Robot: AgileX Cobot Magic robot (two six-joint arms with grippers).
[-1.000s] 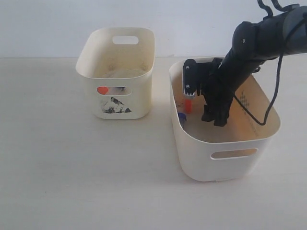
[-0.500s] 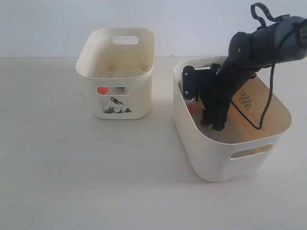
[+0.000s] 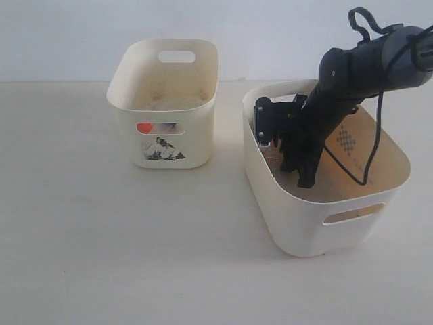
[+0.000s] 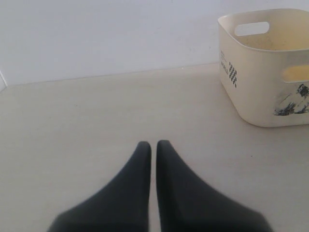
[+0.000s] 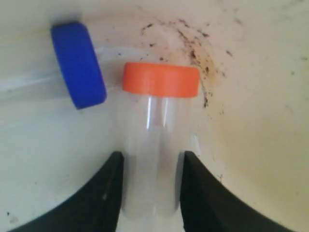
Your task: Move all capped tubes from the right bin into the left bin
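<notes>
In the right wrist view a clear capped tube with an orange cap (image 5: 154,121) lies on the floor of the right bin (image 5: 256,145). My right gripper (image 5: 150,157) is shut on it, one finger pressed against each side of its body. A blue-capped tube (image 5: 79,65) lies just beside it, touching nothing of the gripper. From the exterior view the right arm reaches down into the right bin (image 3: 298,206), whose wall hides both tubes. My left gripper (image 4: 153,144) hovers shut over bare table, well short of the left bin (image 4: 256,72).
The left bin (image 3: 166,101) stands at the back left of the table (image 3: 101,237), a hand's width from the right bin. An orange shape (image 3: 145,127) shows through its front slot, above the picture sticker. Dark specks dirty the right bin's floor (image 5: 193,53).
The right gripper has gone deeper into the right bin and its jaws have come together on the orange-capped tube. The right bin has shifted and turned slightly; the caps are now hidden in the exterior view.
</notes>
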